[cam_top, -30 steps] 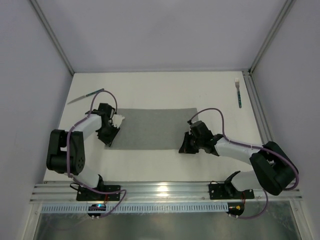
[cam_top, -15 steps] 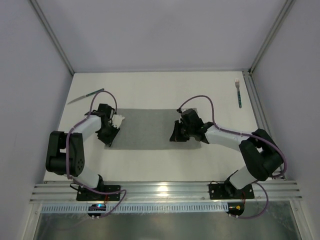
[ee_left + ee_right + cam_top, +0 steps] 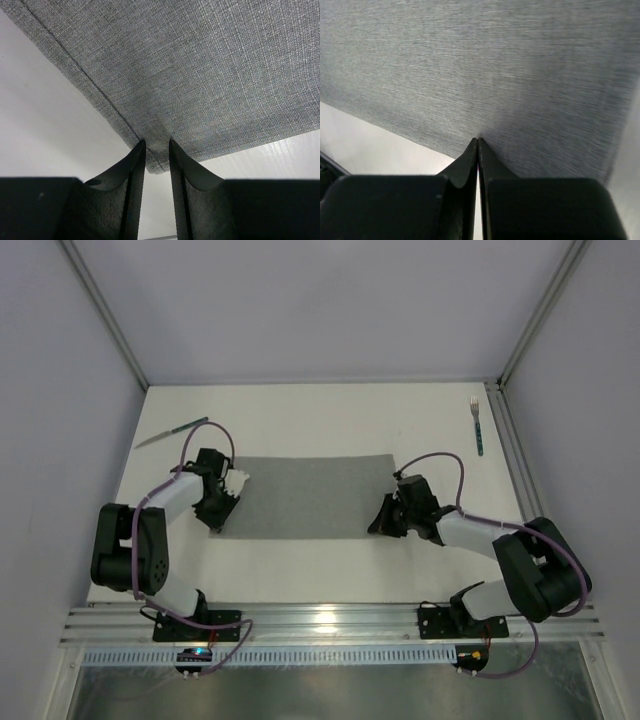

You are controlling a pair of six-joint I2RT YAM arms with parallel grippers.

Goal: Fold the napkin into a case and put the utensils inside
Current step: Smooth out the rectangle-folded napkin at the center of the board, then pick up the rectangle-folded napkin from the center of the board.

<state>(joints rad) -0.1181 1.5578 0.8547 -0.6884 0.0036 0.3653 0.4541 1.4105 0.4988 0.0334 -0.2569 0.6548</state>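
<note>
Left gripper [image 3: 156, 146] is seen in its wrist view with the jaws narrowly apart, and the hemmed corner of the napkin [image 3: 300, 495] lies between them. A small pucker in the cloth runs up to the tips, but the corner is judged not to be pinched. Right gripper [image 3: 478, 142] is closed tight. Its tips are set against the lower edge of the napkin, and no cloth is seen between them.

In the top view the napkin is laid flat at the centre of the table [image 3: 300, 420], as a grey strip wider than it is tall. The left gripper is placed at its lower left corner and the right gripper at its lower right.

From that shape, one fold is judged to have been made already, but no narrow pouch has been formed yet. The knife [image 3: 172, 431] is left at the upper left of the frame, well apart from the cloth. The fork [image 3: 477, 426] is left at the upper right, beside the rail. Neither is touched by a gripper. The remaining folds and both insertions are therefore judged to be outstanding.
</note>
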